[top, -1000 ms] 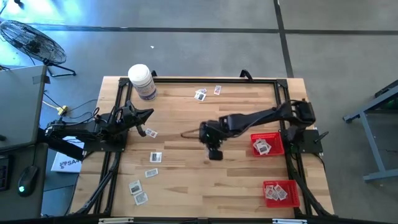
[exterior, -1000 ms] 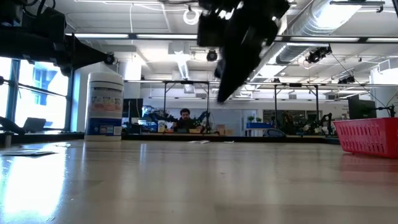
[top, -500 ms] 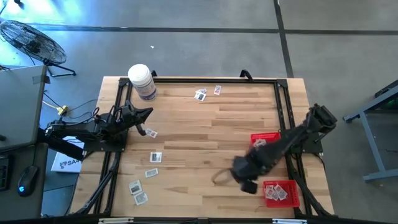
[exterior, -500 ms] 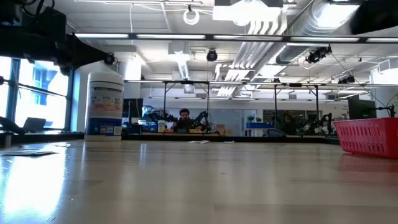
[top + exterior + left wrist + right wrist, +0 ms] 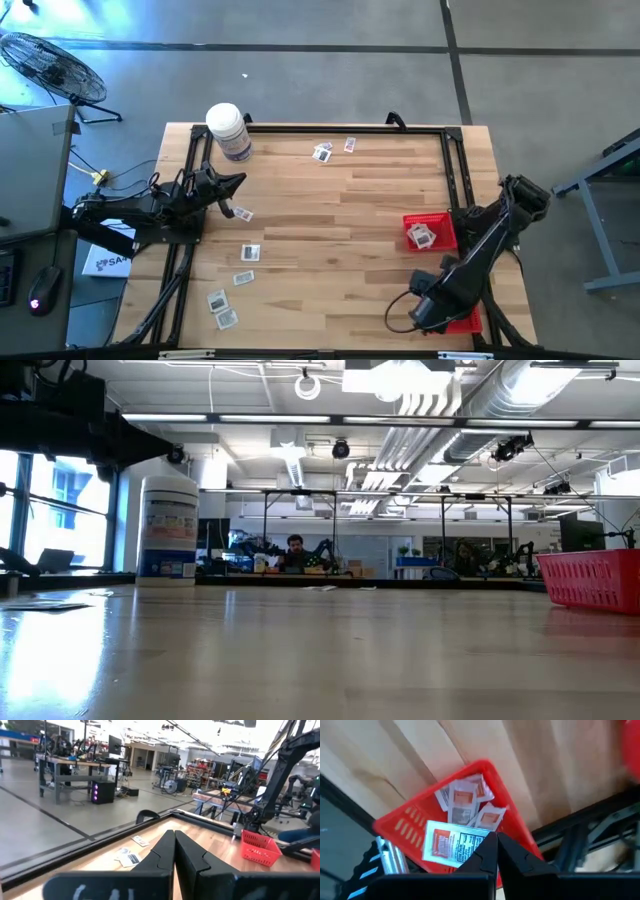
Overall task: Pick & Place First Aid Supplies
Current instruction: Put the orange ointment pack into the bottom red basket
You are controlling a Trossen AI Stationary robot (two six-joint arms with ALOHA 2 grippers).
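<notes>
Several first aid supplies lie loose on the table: small white packets at the far middle (image 5: 322,152) and along the left side (image 5: 250,252), (image 5: 227,318). More packets (image 5: 462,802) fill the near red basket (image 5: 395,827), and others sit in the second red basket (image 5: 430,232). My right gripper (image 5: 495,845) hangs shut above the near basket (image 5: 465,322) at the near right corner, pointing steeply down, with a small white packet between its fingers. My left gripper (image 5: 175,840) waits shut at the table's left side (image 5: 240,181), pointing level across it.
A large white bottle (image 5: 228,130) with a purple label stands at the far left corner (image 5: 168,528). A black frame rail (image 5: 320,127) borders the table. The wood between the loose packets and the baskets lies bare. A cable loop (image 5: 398,312) hangs beside my right wrist.
My right gripper has swung from the table's middle toward the near right corner, ending over the near red basket. It has rolled and tipped to point more steeply down, and it has left the low view. Its fingers stay shut.
</notes>
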